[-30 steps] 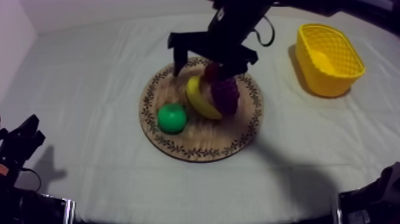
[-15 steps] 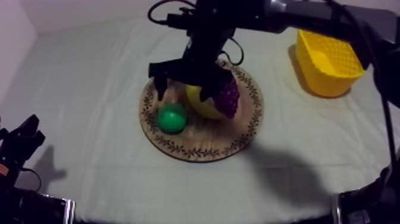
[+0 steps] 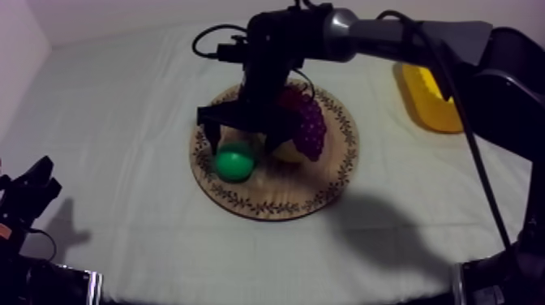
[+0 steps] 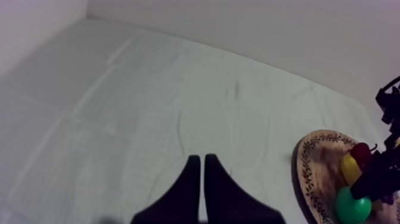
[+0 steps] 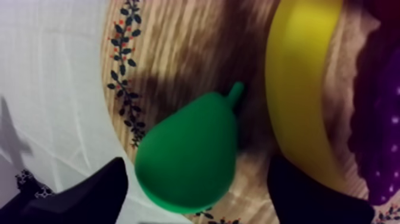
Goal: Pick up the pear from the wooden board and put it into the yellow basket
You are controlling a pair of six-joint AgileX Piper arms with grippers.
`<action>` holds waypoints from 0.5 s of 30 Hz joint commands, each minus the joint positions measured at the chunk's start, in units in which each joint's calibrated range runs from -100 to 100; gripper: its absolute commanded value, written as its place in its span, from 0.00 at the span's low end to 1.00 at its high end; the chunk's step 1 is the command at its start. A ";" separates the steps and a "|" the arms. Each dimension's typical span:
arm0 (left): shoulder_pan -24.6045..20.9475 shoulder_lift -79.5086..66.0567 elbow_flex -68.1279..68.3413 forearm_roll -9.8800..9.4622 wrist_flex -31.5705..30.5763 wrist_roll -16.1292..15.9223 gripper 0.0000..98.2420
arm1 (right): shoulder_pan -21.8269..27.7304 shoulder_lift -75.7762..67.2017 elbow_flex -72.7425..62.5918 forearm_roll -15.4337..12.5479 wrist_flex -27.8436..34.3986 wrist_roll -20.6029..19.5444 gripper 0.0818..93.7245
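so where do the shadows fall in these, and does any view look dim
Top view: the right arm throws a broad soft shadow on the cloth near the board. Right wrist view: dark shadow on the board between pear and banana. Left wrist view: cloth evenly lit, no glare.

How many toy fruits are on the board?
4, all on the board: pear near its rim, banana beside the pear, grapes against the banana, small red fruit by the banana. The right arm may hide more.
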 commanded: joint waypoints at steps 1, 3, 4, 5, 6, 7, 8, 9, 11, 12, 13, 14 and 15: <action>0.00 -0.02 -0.05 -0.01 0.01 0.00 0.00 | -0.26 0.47 -0.08 -0.02 0.10 0.02 0.83; 0.00 -0.02 -0.05 -0.01 0.01 0.00 0.00 | -0.63 1.01 -0.13 -0.01 0.03 -0.02 0.82; 0.00 -0.02 -0.05 -0.01 0.01 0.00 0.00 | -0.83 1.25 -0.15 -0.01 0.01 -0.03 0.81; 0.00 -0.02 -0.05 -0.01 0.01 0.00 0.00 | -1.01 1.49 -0.19 -0.02 -0.03 -0.04 0.81; 0.00 -0.02 -0.05 -0.01 0.01 0.00 0.00 | -1.18 1.69 -0.22 -0.03 -0.11 -0.07 0.80; 0.00 -0.02 -0.05 -0.01 0.01 0.00 0.00 | -1.35 1.88 -0.27 -0.01 -0.18 -0.10 0.79; 0.00 -0.02 -0.05 -0.01 0.01 0.00 0.00 | -1.51 2.06 -0.31 0.04 -0.26 -0.13 0.78; 0.00 -0.02 -0.05 -0.01 0.01 0.00 0.00 | -1.67 2.26 -0.34 0.10 -0.34 -0.17 0.78; 0.00 -0.02 -0.05 -0.01 0.01 0.00 0.00 | -1.94 2.82 -0.43 0.32 -0.59 -0.30 0.76; 0.00 -0.02 -0.05 -0.01 0.01 0.00 0.00 | -2.02 3.10 -0.45 0.40 -0.79 -0.35 0.75; 0.00 -0.02 -0.05 -0.01 0.01 0.00 0.00 | -2.08 3.38 -0.47 0.45 -1.02 -0.40 0.74; 0.00 -0.02 -0.05 -0.01 0.01 0.00 0.00 | -2.09 3.67 -0.58 0.51 -1.26 -0.48 0.74; 0.00 -0.02 -0.05 -0.01 0.01 0.00 0.00 | -2.08 3.95 -0.80 0.52 -1.35 -0.53 0.74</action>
